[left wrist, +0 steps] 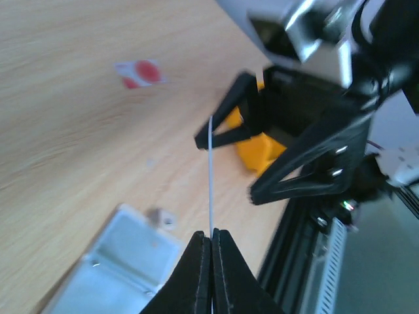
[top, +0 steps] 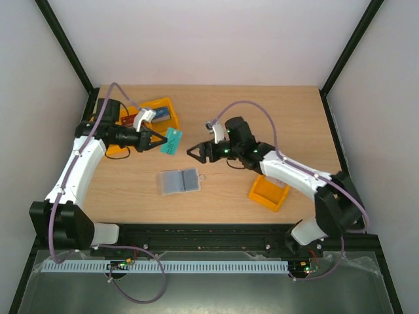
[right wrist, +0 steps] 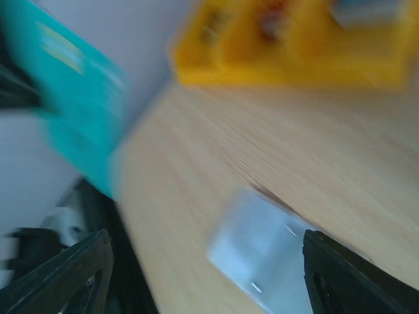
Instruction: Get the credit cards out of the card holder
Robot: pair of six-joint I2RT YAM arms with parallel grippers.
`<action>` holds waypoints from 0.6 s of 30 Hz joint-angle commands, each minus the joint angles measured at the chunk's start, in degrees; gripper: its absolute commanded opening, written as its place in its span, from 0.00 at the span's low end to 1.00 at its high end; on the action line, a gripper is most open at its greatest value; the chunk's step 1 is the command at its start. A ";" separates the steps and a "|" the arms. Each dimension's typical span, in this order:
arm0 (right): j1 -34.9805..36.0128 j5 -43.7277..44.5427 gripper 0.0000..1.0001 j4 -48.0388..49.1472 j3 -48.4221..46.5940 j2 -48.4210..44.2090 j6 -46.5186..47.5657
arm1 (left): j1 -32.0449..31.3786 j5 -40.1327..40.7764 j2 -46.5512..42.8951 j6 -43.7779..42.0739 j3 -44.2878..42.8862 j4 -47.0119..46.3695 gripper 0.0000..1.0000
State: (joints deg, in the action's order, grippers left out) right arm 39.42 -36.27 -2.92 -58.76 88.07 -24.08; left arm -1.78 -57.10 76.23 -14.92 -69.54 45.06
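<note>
Teal card [top: 172, 141] pinched in left pincer [top: 159, 142]; right pincer [top: 191, 154] spread wide; bluish-grey holder [top: 179, 181] lies unfolded.

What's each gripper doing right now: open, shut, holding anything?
Left gripper: closed on the teal-green card.
Right gripper: open, holding nothing.

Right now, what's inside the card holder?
The card holder lies open on the table; no card shows in its sleeves. The teal card is out, pinched by the left gripper. Anything behind the sleeves' grey plastic is hidden.
</note>
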 commanded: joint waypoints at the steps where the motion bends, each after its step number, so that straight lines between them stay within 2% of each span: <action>1: 0.43 -14.68 0.78 20.50 1.93 -5.69 0.38 | -4.76 -6.84 0.18 -13.74 -4.62 12.39 0.02; 4: 0.48 -19.20 0.76 23.30 0.45 -5.53 -0.54 | -6.44 -8.49 0.33 -17.03 -5.18 15.12 0.02; 6: 0.48 -21.08 0.71 24.61 0.15 -5.04 -1.86 | -6.48 -9.80 0.49 -17.05 -5.01 15.08 0.02; 8: 0.48 -21.61 0.55 25.63 0.29 -4.73 -3.17 | -6.61 -10.12 0.65 -17.14 -4.92 15.02 0.02; 11: 0.47 -22.38 0.24 27.63 1.03 -4.49 -5.29 | -6.72 -10.25 0.69 -17.14 -5.03 15.09 0.02; 14: 0.44 -22.33 0.03 29.74 1.99 -4.97 -6.44 | -6.74 -10.14 0.61 -17.05 -5.05 15.06 0.02; 17: 0.11 -21.37 0.02 26.84 1.75 -5.11 -5.35 | -6.74 -9.88 0.51 -16.74 -4.69 14.58 0.02; 18: -0.16 -21.11 0.02 24.66 1.29 -4.98 -4.32 | -6.70 -9.83 0.46 -16.72 -4.65 14.54 0.06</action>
State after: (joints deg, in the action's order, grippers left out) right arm 39.72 -56.95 22.04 -57.28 83.50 -29.34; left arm -8.36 -65.34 76.62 -30.26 -73.45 58.78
